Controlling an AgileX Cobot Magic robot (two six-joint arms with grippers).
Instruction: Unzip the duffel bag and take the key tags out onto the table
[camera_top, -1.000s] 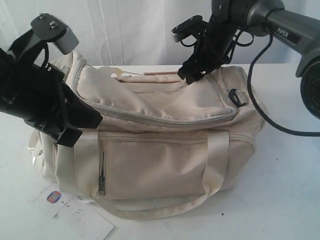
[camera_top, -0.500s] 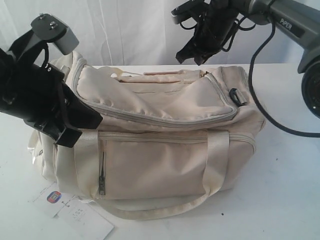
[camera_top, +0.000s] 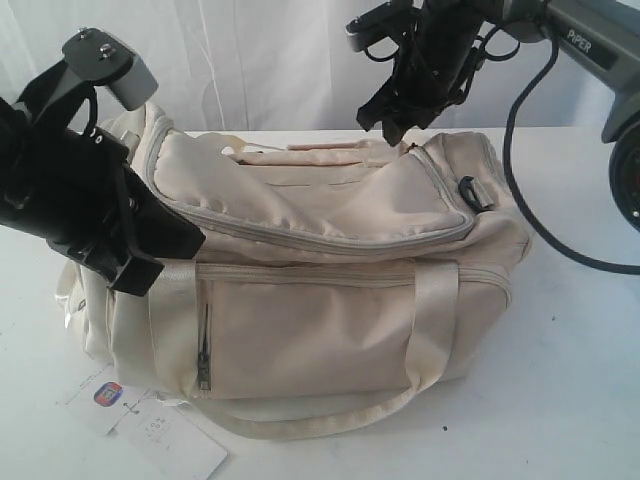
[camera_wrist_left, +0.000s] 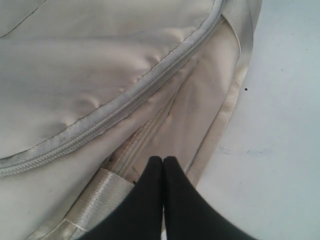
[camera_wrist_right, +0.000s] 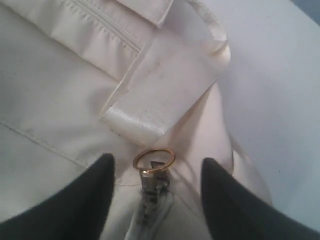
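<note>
Duffel bag (camera_top: 320, 320), table (camera_top: 570, 400) room on R

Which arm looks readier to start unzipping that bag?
Right. The right pincer, open, hangs just above the zipper's gold pull ring; the left pincer is shut at the duffel bag's other end.

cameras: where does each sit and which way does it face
Exterior view: off-arm, facing the front of the duffel bag from slightly above; left arm and right arm show.
Left wrist view: on the left arm, past the shut left claw at the curved zipper.
Right wrist view: on the right arm, past the open right claw at the zip pull ring.
Both wrist views share bag and table.
</note>
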